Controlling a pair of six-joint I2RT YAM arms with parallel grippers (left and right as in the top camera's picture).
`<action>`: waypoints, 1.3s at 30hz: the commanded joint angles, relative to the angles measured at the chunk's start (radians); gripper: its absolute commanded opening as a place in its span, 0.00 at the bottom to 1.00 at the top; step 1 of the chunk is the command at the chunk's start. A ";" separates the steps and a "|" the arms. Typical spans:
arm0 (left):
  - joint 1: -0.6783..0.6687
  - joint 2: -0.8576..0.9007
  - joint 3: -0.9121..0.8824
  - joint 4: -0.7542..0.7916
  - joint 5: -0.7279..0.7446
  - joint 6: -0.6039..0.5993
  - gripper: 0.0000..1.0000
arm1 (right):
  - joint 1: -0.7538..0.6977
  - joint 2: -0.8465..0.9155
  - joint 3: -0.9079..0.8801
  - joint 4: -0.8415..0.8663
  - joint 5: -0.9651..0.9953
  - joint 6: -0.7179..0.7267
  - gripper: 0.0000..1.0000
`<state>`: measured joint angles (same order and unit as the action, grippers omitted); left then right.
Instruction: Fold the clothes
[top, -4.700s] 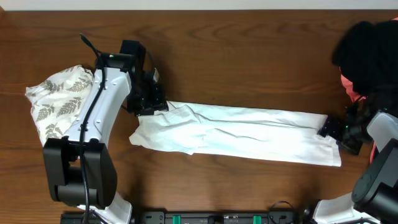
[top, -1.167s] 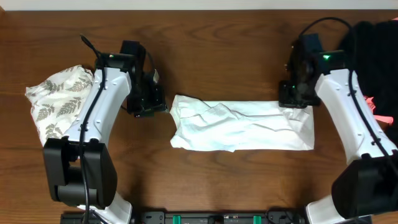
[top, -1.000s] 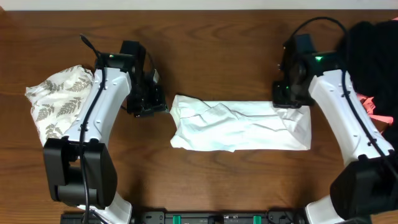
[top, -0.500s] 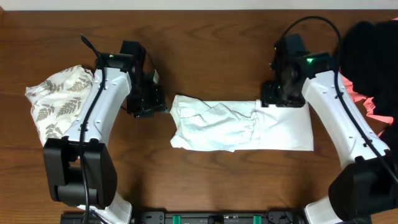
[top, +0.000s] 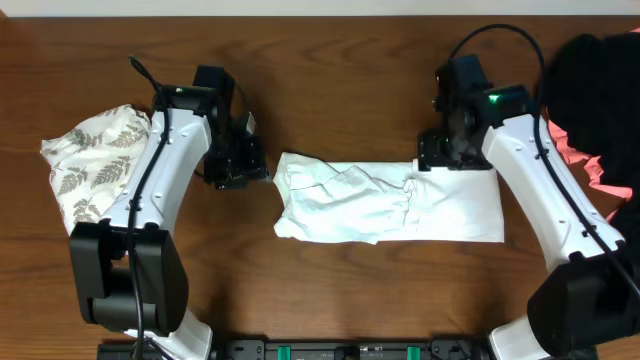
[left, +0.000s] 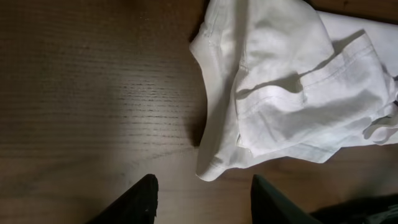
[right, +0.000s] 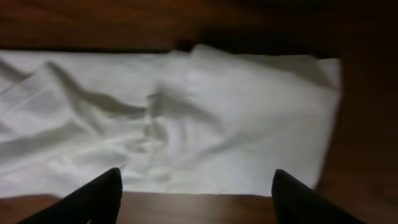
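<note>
One shirt in play, more waiting. A bunched leaf-print garment (top: 90, 160) lies outboard of the left gripper (left: 202, 186), whose fingers are spread and empty just off the white T-shirt (top: 390, 205), at its sleeve end. The shirt is a narrowed band, its long axis running gripper to gripper; part-folded, I'd say, with halving left. The right gripper (right: 196, 180) hangs wide open over its right half. Beyond lie a black garment (top: 595, 75) and a coral-pink garment (top: 580, 160), unfolded.

readable text: none | labels, brands: none | numbers, signs: none
</note>
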<state>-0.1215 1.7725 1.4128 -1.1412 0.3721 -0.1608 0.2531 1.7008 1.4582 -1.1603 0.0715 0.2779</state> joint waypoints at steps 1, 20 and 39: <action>0.001 -0.022 -0.005 -0.006 0.009 -0.001 0.49 | -0.041 0.003 0.017 0.033 0.058 -0.010 0.76; 0.001 -0.022 -0.005 -0.001 0.009 -0.001 0.49 | -0.014 0.260 0.011 0.127 -0.095 0.005 0.69; 0.001 -0.022 -0.005 0.010 0.010 0.002 0.49 | -0.005 0.347 0.011 0.131 -0.044 0.066 0.38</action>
<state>-0.1215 1.7721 1.4128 -1.1271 0.3721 -0.1608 0.2390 2.0411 1.4586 -1.0256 -0.0078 0.3328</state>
